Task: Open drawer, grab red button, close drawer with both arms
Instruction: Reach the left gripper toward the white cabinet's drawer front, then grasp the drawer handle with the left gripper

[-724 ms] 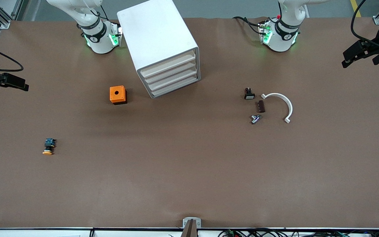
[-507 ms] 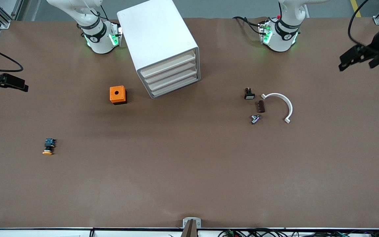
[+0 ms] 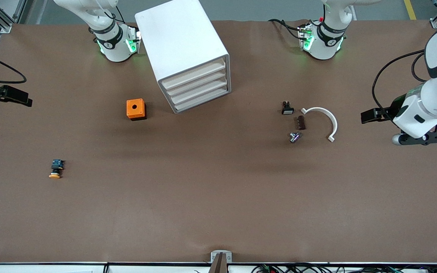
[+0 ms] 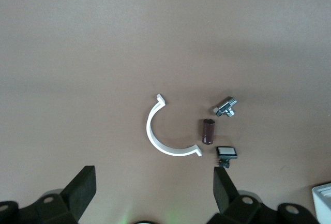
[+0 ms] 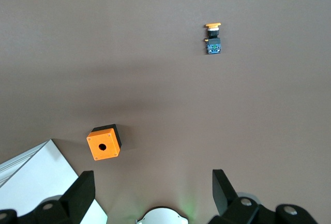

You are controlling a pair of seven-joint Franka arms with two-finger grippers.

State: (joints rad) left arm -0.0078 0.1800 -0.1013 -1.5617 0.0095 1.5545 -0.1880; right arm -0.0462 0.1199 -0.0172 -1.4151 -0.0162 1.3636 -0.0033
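The white cabinet (image 3: 182,49) stands between the two arm bases. All four of its drawers are shut, and the drawer (image 3: 197,78) second from the top has a cream front. No red-capped button shows in any view. My left gripper (image 3: 372,115) hangs open and empty over the table at the left arm's end, beside a white curved clip (image 3: 325,118). In the left wrist view (image 4: 153,177) its fingers stand wide apart. My right gripper (image 3: 15,98) is open and empty over the table's edge at the right arm's end, and the right wrist view (image 5: 153,178) shows it empty too.
An orange box with a hole (image 3: 136,109) sits beside the cabinet toward the right arm's end. A yellow-capped button (image 3: 55,169) lies nearer the front camera. By the clip lie a black switch (image 3: 287,108), a brown piece (image 3: 301,122) and a metal piece (image 3: 294,137).
The left arm has swung in from the table's edge, and its gripper now hangs over the table closer to the clip. The right gripper has barely moved.
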